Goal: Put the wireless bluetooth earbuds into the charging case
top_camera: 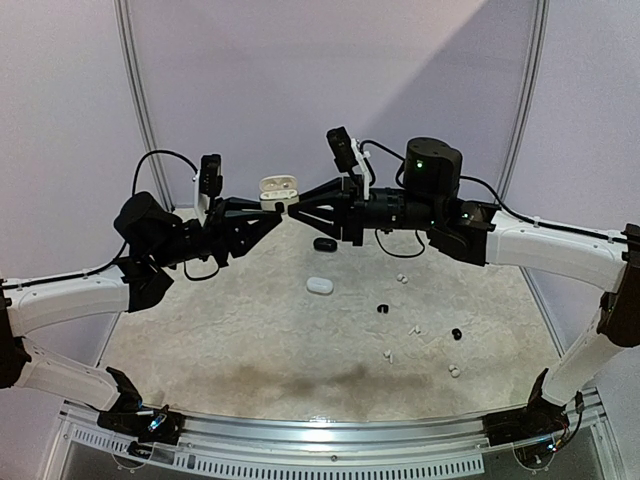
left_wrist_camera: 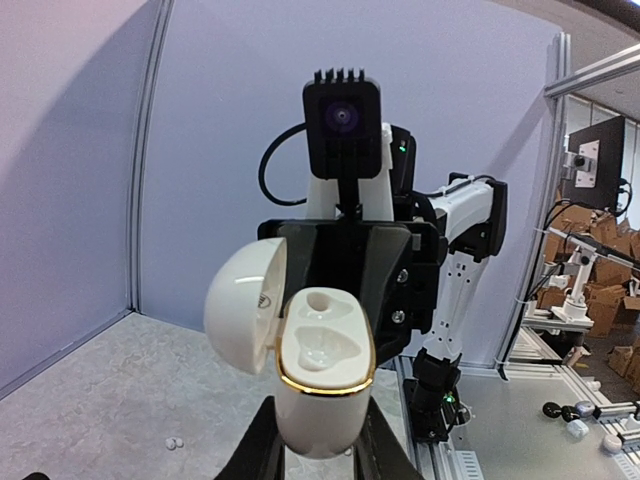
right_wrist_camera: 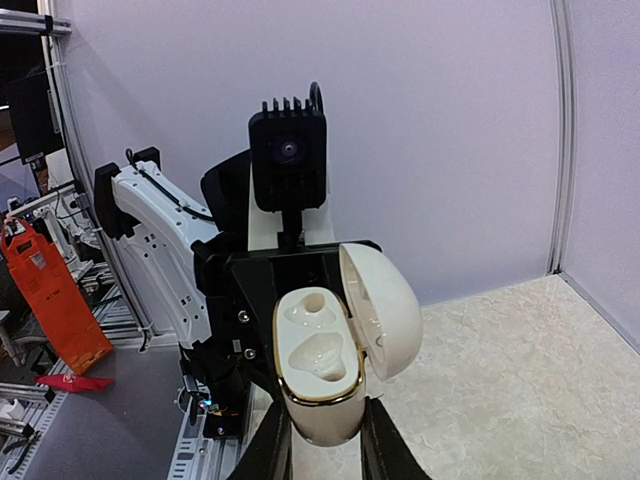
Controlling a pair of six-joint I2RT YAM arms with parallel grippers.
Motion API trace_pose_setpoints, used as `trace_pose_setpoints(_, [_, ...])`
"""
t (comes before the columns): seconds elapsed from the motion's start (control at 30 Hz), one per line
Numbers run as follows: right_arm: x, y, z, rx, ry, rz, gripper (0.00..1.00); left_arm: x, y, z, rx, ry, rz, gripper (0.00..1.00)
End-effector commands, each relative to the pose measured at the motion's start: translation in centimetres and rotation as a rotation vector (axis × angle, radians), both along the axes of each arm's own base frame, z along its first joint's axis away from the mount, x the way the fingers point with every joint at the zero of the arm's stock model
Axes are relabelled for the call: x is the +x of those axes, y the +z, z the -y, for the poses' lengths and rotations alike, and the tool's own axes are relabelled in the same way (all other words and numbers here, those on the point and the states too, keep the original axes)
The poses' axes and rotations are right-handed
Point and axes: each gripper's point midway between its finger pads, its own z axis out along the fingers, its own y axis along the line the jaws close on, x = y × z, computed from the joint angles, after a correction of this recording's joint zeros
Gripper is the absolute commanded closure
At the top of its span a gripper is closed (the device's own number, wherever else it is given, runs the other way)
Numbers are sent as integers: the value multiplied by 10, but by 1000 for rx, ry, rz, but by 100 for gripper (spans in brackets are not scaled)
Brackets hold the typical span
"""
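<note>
A white charging case [top_camera: 279, 189] with a gold rim is held in the air at the back, between the two arms. Its lid stands open and both sockets [left_wrist_camera: 318, 347] are empty. My left gripper [top_camera: 271, 213] is shut on the case body [left_wrist_camera: 316, 415] from the left. My right gripper [top_camera: 298, 208] meets it from the right, its fingers pressed on both sides of the same case [right_wrist_camera: 318, 345]. The earbuds lie loose on the table: white ones [top_camera: 402, 278] [top_camera: 388, 354] [top_camera: 454, 371] and black ones [top_camera: 382, 308] [top_camera: 456, 334].
A closed black case [top_camera: 324, 244] and a closed white case [top_camera: 320, 285] lie on the mat below the grippers. Two small white buds [left_wrist_camera: 174, 441] show on the table in the left wrist view. The metal table edge [top_camera: 320, 430] runs along the front.
</note>
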Motion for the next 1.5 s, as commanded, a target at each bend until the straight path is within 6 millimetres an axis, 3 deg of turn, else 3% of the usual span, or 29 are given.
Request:
trace_pose_setpoints(0.0, [-2, -2, -5, -3, 23, 2, 99, 5, 4, -2, 2, 27, 11, 91])
trace_pose_setpoints(0.07, [-2, 0, -5, -1, 19, 10, 100, 4, 3, -2, 4, 24, 16, 81])
trace_pose_setpoints(0.33, [0, 1, -4, 4, 1, 22, 100, 3, 4, -2, -1, 21, 18, 57])
trace_pose_setpoints(0.57, [1, -1, -3, 0, -4, 21, 100, 6, 8, -3, -14, 30, 6, 57])
trace_pose_setpoints(0.73, [1, -5, -3, -11, -8, 26, 100, 12, 14, -4, -29, 54, -33, 62])
trace_pose_setpoints(1.03, [2, -4, 0, -12, -23, 46, 100, 2, 19, -2, -35, -4, -14, 63])
trace_pose_setpoints(1.3, [2, -4, 0, -12, -24, 48, 100, 3, 18, -1, -30, -3, -18, 98])
trace_pose_setpoints(1.43, [4, -7, 1, -23, -33, 38, 99, 2, 18, -2, -30, -1, -12, 100])
trace_pose_setpoints(1.47, [5, -8, 1, -28, -44, 30, 90, 2, 17, -2, -29, 0, -13, 100])
